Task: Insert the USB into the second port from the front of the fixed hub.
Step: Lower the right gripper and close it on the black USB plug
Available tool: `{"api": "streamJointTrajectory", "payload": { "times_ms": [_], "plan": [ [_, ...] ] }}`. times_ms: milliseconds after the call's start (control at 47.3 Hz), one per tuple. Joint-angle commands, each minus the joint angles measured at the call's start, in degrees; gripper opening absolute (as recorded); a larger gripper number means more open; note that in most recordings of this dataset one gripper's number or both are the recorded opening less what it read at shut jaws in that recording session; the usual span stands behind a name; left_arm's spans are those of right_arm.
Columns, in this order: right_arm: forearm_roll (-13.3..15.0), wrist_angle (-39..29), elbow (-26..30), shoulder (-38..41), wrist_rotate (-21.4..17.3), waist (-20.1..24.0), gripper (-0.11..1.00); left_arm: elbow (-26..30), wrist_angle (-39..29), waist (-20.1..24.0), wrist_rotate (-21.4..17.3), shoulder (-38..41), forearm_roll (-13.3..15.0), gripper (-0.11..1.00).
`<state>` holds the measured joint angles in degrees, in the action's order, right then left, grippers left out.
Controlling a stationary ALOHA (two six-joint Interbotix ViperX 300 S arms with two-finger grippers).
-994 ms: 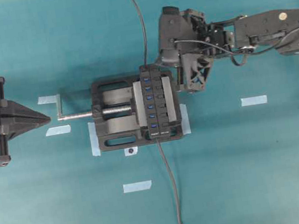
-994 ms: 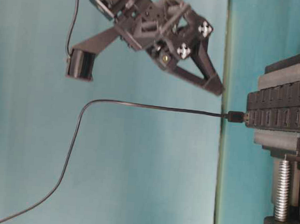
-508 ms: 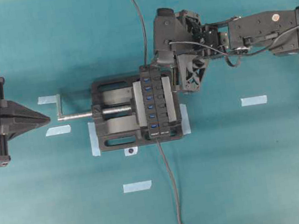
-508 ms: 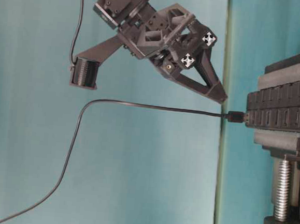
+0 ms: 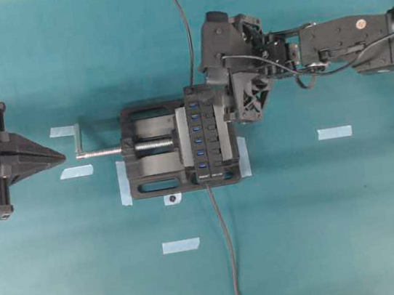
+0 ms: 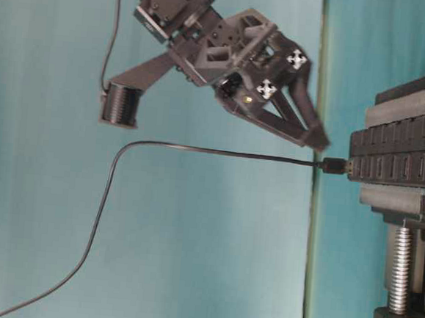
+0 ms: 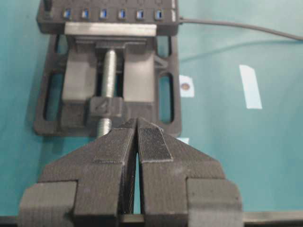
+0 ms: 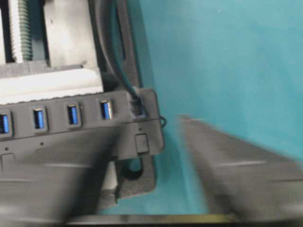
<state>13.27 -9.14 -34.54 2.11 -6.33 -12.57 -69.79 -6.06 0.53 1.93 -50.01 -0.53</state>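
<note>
The fixed hub is a narrow black strip with blue slots, clamped in a black vise. The USB stands plugged into the end slot at the hub's far end, and its thin cable runs off the top edge. My right gripper hovers just above and beside that end of the hub, open, its blurred fingers wide apart with nothing between them. My left gripper rests at the far left, shut and empty, pointing at the vise screw.
A second cable leaves the hub's near end and runs to the bottom edge. The vise's silver screw and handle stick out to the left. Pale blue tape strips mark the teal table.
My right gripper has moved left and down to the far end of the hub, and its jaws have gone from shut to wide open. The left arm, hub and cables have not moved.
</note>
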Motion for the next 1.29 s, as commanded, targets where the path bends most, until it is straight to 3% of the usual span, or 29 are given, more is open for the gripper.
{"api": "streamJointTrajectory", "payload": {
  "times_ms": [0,888,1269],
  "plan": [
    [0.0,0.3,1.4,-0.5,-0.4,-0.2,0.88,0.6,0.3,0.1,0.1,0.0,-0.1,0.0],
    [0.1,0.5,4.9,3.2,-0.3,-0.2,0.84,0.4,0.3,0.1,0.9,-0.6,-0.1,0.0],
    [0.0,1.4,4.7,3.2,-0.4,0.3,0.54,0.4,0.3,0.1,0.9,-0.7,-0.1,0.0]
  ]
}}
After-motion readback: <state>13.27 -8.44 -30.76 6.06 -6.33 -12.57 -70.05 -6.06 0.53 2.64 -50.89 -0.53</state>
